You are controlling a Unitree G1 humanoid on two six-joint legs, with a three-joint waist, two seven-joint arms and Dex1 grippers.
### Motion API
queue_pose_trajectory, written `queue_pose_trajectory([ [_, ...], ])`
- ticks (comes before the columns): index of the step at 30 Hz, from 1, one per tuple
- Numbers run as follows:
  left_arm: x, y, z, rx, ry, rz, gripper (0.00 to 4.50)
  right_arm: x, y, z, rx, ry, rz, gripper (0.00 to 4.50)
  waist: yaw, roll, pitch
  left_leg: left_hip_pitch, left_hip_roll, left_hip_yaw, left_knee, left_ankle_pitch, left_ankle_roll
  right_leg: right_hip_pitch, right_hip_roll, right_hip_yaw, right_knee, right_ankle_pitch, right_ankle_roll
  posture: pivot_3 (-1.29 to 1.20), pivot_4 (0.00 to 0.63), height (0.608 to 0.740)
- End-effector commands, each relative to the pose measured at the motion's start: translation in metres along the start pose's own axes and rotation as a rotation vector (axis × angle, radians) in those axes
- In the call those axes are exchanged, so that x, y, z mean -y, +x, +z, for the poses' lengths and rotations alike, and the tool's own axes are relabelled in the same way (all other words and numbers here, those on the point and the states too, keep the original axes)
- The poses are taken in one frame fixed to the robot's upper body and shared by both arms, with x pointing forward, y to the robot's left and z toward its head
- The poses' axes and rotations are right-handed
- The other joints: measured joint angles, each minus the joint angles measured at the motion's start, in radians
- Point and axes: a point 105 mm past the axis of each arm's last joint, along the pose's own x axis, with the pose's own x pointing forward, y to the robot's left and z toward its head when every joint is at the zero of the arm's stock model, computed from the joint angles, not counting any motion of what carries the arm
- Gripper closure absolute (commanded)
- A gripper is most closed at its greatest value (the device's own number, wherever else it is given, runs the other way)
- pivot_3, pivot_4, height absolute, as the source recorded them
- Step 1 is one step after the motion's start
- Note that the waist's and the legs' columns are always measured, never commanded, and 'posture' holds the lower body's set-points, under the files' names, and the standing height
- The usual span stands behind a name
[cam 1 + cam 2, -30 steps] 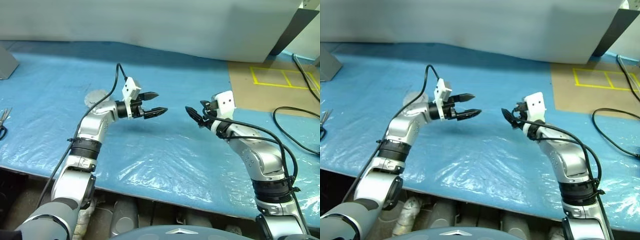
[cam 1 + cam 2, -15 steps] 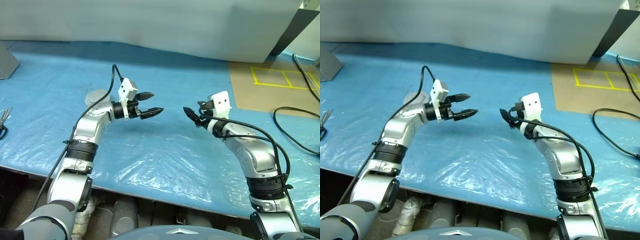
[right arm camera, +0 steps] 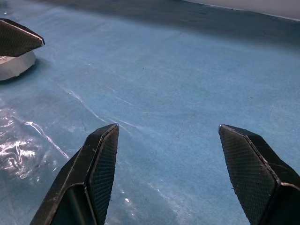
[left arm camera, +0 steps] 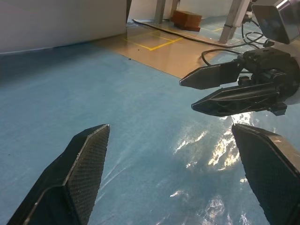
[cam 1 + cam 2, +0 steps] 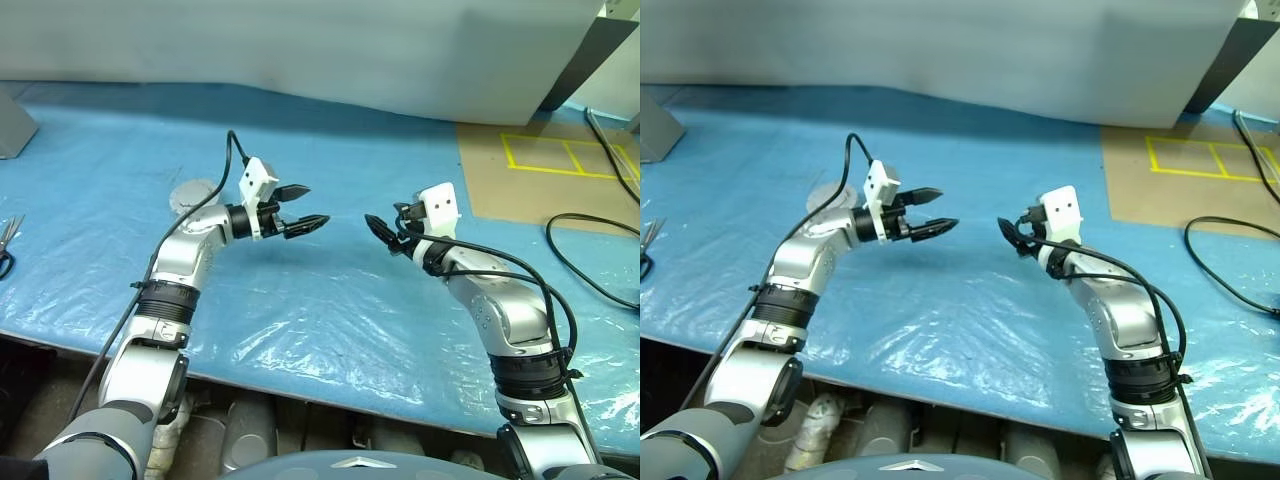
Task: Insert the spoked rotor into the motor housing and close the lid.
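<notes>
Both hands are raised above the blue-sheeted tabletop [image 5: 330,300] at frame centre, tips facing each other, apart. Left hand [image 5: 304,208]: fingers spread, empty. Right hand [image 5: 384,232]: fingers parted, empty. Motor housing [image 5: 192,194]: a round silver part lying on the sheet at centre left, partly hidden behind the left arm.

Silver metal arm shells with black ring joints. Black cables looped along both forearms. Small white camera blocks atop each wrist. Left gripper [image 5: 309,208] and right gripper [image 5: 383,232] with black, tapered, pointed fingers [image 4: 82,171], inner pads finely cross-hatched. Grey rounded shoulders.
</notes>
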Motion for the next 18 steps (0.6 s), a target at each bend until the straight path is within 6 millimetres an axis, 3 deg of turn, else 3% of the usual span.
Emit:
queue_pose_trajectory([
  [1, -0.0070, 0.0002, 0.0119, 0.023, 0.045, 0.022, 0.12, 0.0015, 0.0000, 0.0113, 0.045, -0.025, -0.010, 0.95, 0.000, 0.000, 0.000, 0.000, 0.000, 0.000, 0.000, 0.000, 0.000, 0.000, 0.000, 0.000, 0.000, 0.000, 0.000, 0.00, 0.150, 0.740],
  [18, -0.0075, -0.0018, 0.0144, 0.025, 0.047, 0.014, 0.12, 0.0006, -0.0002, 0.0155, 0.064, -0.014, -0.012, 0.95, 0.000, 0.000, 0.000, 0.000, 0.000, 0.000, 0.000, 0.000, 0.000, 0.000, 0.000, 0.000, 0.000, 0.000, 0.000, 0.00, 0.150, 0.740],
])
